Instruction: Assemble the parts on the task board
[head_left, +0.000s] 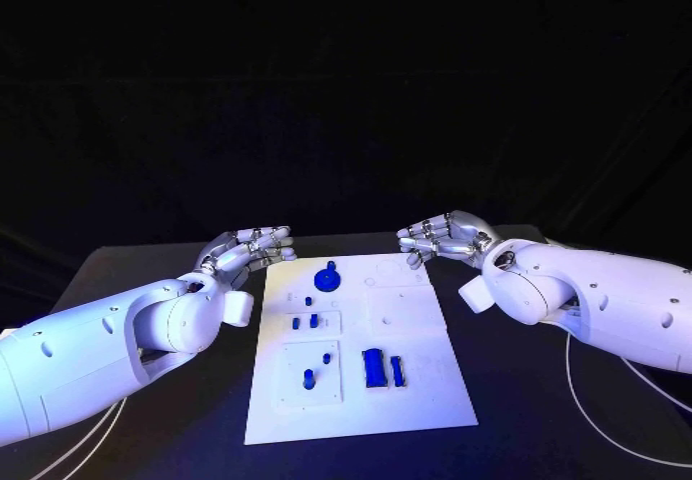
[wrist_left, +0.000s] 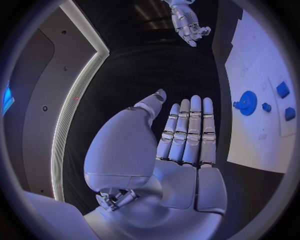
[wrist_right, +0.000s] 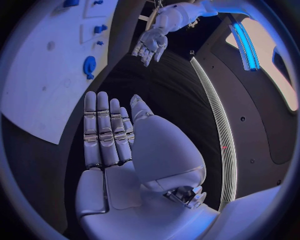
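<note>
The white task board (head_left: 433, 400) lies in the middle of the black table. A round blue gear-like part (head_left: 327, 277) sits near its far edge, small blue pieces (head_left: 304, 322) lie mid-board, and taller blue blocks (head_left: 375, 367) stand nearer me. My left hand (head_left: 248, 250) hovers beyond the board's far left corner, fingers straight and together, holding nothing. My right hand (head_left: 447, 239) hangs past the far right corner, fingers slightly bent, empty. The left wrist view shows the flat left hand (wrist_left: 186, 131) beside the board (wrist_left: 256, 140) with the gear (wrist_left: 248, 103). The right wrist view shows the right hand (wrist_right: 107, 131) and gear (wrist_right: 89, 66).
Black table surface (head_left: 534, 400) surrounds the board on both sides. White cables (head_left: 606, 420) trail under the right arm, and others (head_left: 87, 440) under the left. The opposite hand appears far off in each wrist view.
</note>
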